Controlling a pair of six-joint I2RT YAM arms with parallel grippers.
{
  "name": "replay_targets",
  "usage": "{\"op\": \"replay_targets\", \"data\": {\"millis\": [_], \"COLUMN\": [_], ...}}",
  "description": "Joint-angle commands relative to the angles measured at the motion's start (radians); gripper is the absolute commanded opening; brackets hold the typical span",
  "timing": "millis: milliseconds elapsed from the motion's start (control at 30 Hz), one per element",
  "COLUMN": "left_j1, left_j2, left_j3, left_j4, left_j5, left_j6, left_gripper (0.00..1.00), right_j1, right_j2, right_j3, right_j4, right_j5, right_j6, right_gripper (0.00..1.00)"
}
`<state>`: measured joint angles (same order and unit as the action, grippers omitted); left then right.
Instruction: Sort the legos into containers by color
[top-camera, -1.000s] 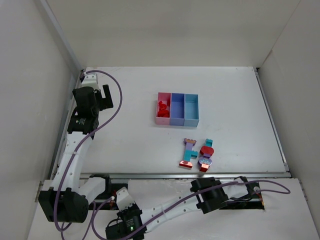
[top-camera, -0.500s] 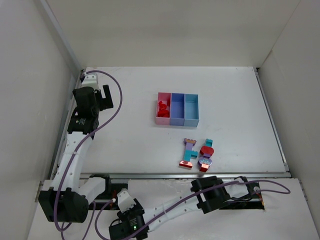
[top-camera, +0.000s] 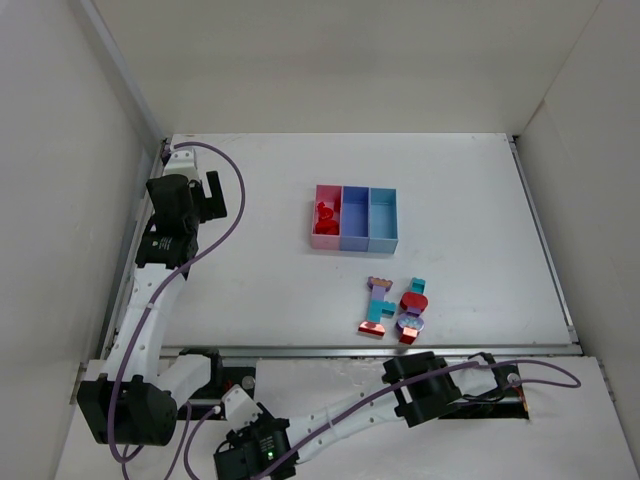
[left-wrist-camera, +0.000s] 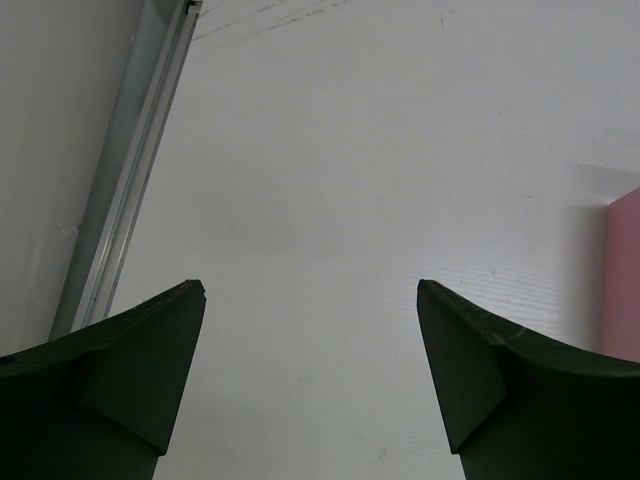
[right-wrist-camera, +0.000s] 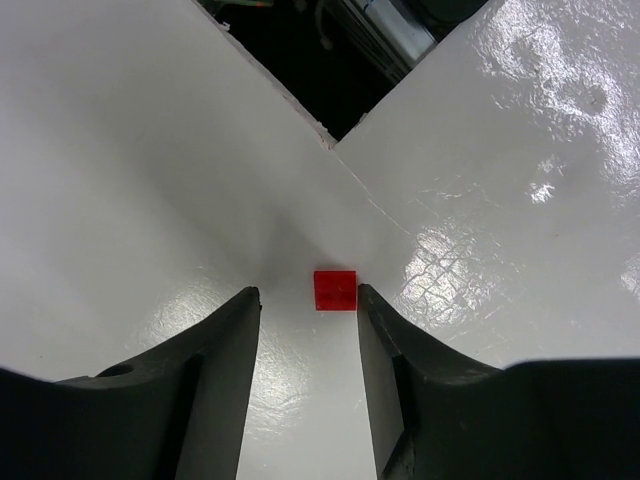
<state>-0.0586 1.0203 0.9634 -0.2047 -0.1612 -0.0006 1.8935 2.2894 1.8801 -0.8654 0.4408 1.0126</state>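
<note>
Three joined bins stand mid-table: pink (top-camera: 325, 239), purple-blue (top-camera: 355, 220) and light blue (top-camera: 383, 220). Red bricks (top-camera: 324, 212) lie in the pink bin. Two multicolour clumps of red, teal and lavender bricks (top-camera: 378, 305) (top-camera: 411, 310) lie near the table's front edge. My left gripper (top-camera: 210, 195) (left-wrist-camera: 310, 287) is open and empty over bare table at the far left. My right gripper (right-wrist-camera: 308, 292) is open and reaches down below the table's front edge (top-camera: 240, 420). A small red square chip (right-wrist-camera: 334, 290) lies between its fingertips, close to the right finger.
The chip lies on a glossy white surface where two white panels meet, with a dark gap (right-wrist-camera: 340, 70) beyond. A metal rail (left-wrist-camera: 130, 190) runs along the table's left edge. The pink bin's wall (left-wrist-camera: 625, 270) shows at the right of the left wrist view.
The right wrist has shifted a little downward at the bottom of the top view. The left arm, bins and clumps have not moved.
</note>
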Motion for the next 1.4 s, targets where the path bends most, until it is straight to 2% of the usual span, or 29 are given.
{"op": "replay_targets", "data": {"millis": [0, 400, 1367], "left_j1": [0.003, 0.003, 0.003], "left_j2": [-0.025, -0.025, -0.034], "left_j3": [-0.005, -0.005, -0.005], "left_j4": [0.045, 0.045, 0.045], "left_j5": [0.005, 0.014, 0.014], "left_j6": [0.007, 0.007, 0.007], "left_gripper": [0.85, 0.85, 0.85], "right_j1": [0.01, 0.01, 0.01], "right_j2": [-0.038, -0.028, -0.001], "right_j3": [-0.004, -0.004, -0.024], "right_j4": [-0.021, -0.018, 0.029], "right_j5": [-0.001, -0.01, 0.027], "right_j6": [0.001, -0.022, -0.031], "right_gripper": [0.49, 0.4, 0.36]}}
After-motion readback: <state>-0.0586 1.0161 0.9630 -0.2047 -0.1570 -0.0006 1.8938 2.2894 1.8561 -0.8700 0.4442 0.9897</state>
